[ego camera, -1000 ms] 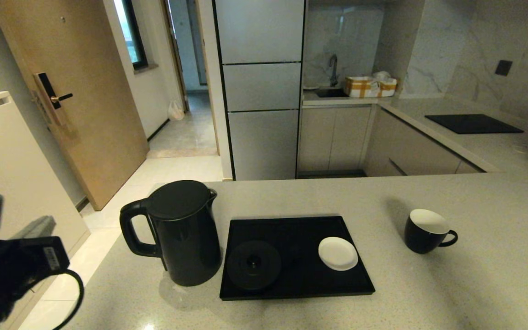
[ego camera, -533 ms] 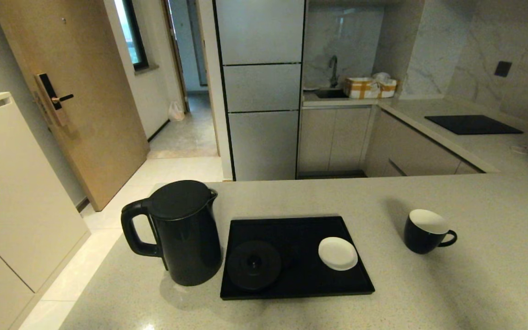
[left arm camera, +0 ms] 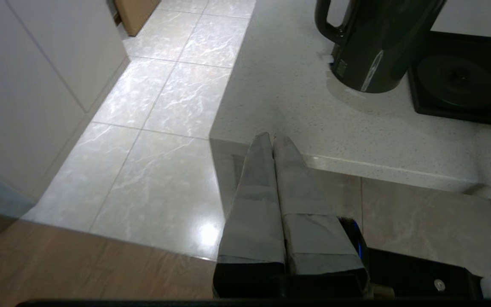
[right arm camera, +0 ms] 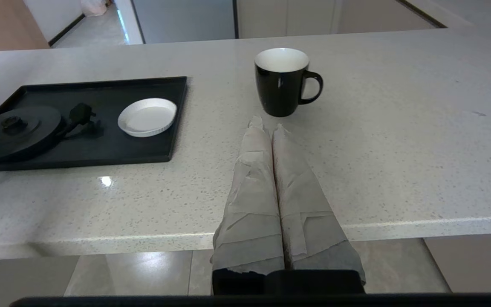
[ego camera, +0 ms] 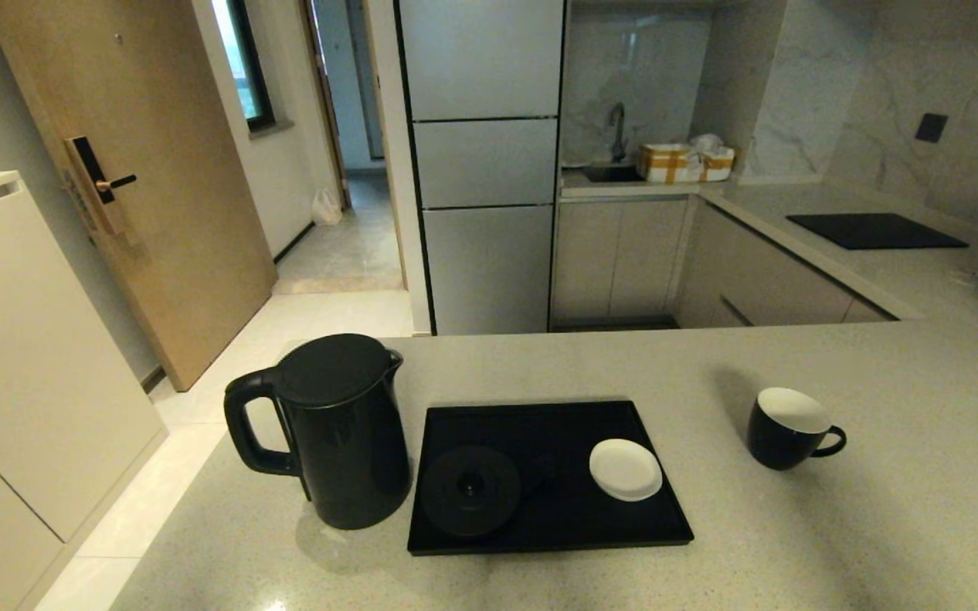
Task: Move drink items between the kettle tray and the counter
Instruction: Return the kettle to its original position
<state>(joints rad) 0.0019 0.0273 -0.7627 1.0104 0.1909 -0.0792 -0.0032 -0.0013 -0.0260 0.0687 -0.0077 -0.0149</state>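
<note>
The tall black kettle (ego camera: 332, 428) stands on the beige counter (ego camera: 795, 543), just left of the black kettle tray (ego camera: 557, 518), handle pointing left. The black mug (ego camera: 786, 428), white inside, sits on the counter to the tray's right, handle to the right. Neither gripper shows in the head view. My left gripper (left arm camera: 272, 138) is shut and empty near the counter's front left corner, the kettle (left arm camera: 377, 47) well beyond it. My right gripper (right arm camera: 267, 126) is shut and empty over the counter's front edge, a short way before the mug (right arm camera: 283, 81).
On the tray lie the round black kettle base disc (ego camera: 469, 490) with its plug and a small white saucer (ego camera: 626, 468). A black hob panel (ego camera: 875, 229) is set in the far right worktop. Tiled floor (left arm camera: 160, 106) drops off left of the counter.
The left arm, seen at the head view's lower left a second ago, has dropped out of that view. Kettle, mug and tray have not moved.
</note>
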